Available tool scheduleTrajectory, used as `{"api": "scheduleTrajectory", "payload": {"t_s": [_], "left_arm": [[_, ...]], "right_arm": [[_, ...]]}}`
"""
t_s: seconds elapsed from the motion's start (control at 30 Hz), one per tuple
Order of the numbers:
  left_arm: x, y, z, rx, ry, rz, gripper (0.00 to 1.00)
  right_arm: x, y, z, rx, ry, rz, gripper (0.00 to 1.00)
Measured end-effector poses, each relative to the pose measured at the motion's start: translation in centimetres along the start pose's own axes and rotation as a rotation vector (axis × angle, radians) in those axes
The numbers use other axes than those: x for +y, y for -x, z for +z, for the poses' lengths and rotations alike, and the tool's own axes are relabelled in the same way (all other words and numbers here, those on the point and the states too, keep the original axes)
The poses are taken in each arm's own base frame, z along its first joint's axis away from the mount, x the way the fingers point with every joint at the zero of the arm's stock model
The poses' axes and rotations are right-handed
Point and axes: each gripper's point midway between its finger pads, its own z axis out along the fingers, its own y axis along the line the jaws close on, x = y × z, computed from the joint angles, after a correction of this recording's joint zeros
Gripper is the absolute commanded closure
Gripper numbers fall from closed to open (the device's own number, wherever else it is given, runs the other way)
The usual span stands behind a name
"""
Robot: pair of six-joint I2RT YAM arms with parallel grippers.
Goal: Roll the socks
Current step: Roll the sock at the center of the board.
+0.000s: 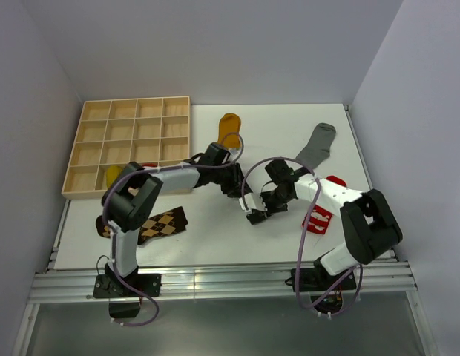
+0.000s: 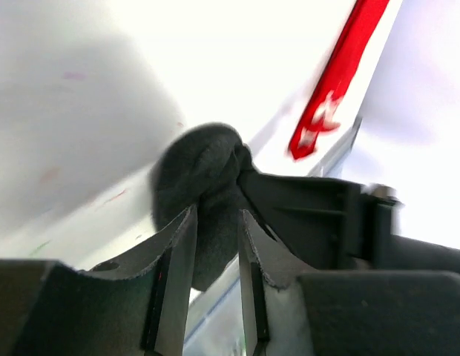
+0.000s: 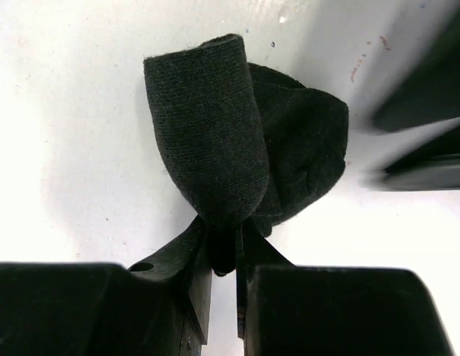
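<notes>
The wooden grid tray (image 1: 135, 99) sits at the far left of the tabletop (image 1: 208, 239). One compartment in its near row, toward the left, holds a mustard bundle (image 1: 113, 173) that the left arm partly hides. Another near-row compartment, to the right of it, holds a red bundle, also partly hidden by the arm. The rest of the compartments in view look bare wood.

Both arms fold at the elbow and reach inward, so the two end effectors meet head-on at the middle of the tabletop. The black sock (image 3: 237, 141) is there between them, doubled into a loose bundle. The right end effector (image 3: 224, 259) is clamped on the bundle's narrow end, with the fabric pinched between its jaws. The left end effector (image 2: 217, 215) has its jaws partly apart, and dark fabric shows in the gap.

Loose socks lie around them: a flat mustard sock (image 1: 230, 124) far centre, a grey sock (image 1: 317, 142) far right, a red printed sock (image 1: 317, 220) near right under the right arm, and a brown argyle sock (image 1: 165, 222) near left.
</notes>
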Motion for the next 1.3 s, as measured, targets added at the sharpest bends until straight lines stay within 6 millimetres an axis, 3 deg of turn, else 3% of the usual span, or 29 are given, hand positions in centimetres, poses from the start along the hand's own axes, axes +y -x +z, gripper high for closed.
{"api": "scheduleTrajectory", "payload": {"t_s": [0.2,0.53,0.63,0.8,1.07,1.3], "left_arm": [[-0.2,3.1,-5.1,-0.278,0.028,0.025,0.67],[-0.2,3.7,-14.3,-0.703,0.175,0.247,0.59],[-1.4,3.1,-15.4,-0.776,0.219,0.378,0.58],[-2.4,0.8,-12.6,-0.799,0.380,0.638,0.52],[-3.0,-6.7,-5.7,-0.676,0.529,1.143,0.45],[-4.0,-8.5,-2.6,-0.600,0.568,1.411,0.40]], "right_arm": [[-0.1,0.0,0.4,0.000,0.124,0.071,0.96],[-1.0,-0.2,0.4,0.000,0.379,0.256,0.96],[-1.1,-0.3,0.5,-0.001,0.449,0.315,0.96],[-1.1,-0.4,0.5,0.001,0.510,0.387,0.95],[-1.2,-0.5,0.5,0.008,0.580,0.479,0.95],[-1.1,-0.5,0.3,0.013,0.584,0.500,0.95]]}}
